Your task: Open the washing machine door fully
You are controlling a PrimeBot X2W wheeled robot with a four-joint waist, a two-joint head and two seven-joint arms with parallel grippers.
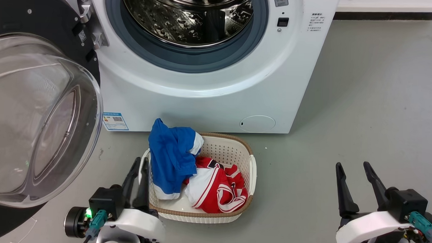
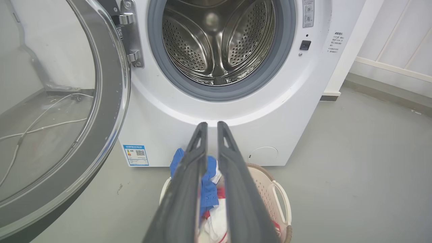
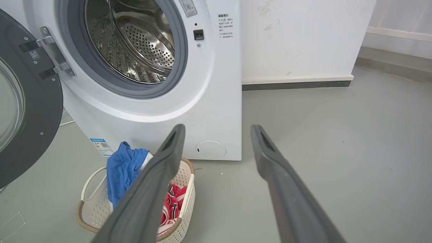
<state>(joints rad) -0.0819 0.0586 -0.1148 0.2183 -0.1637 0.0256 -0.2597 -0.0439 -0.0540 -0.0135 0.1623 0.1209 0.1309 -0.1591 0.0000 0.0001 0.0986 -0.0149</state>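
One blue QR label, unreadable; washing machine door open; left gripper together, right gripper apart.

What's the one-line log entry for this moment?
door open wide, left-hinged | drum exposed | left gripper shut, empty, by basket | right gripper open, empty | no door contact

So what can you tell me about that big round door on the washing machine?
The washing machine door is swung wide open to the left, hanging on a metal hinge beside the drum opening. It is a large glossy black ring around a clear, bulging glass bowl whose bulge faces the robot. A small QR sticker sits on the black part near the hinge. Nothing else is seen touching it.
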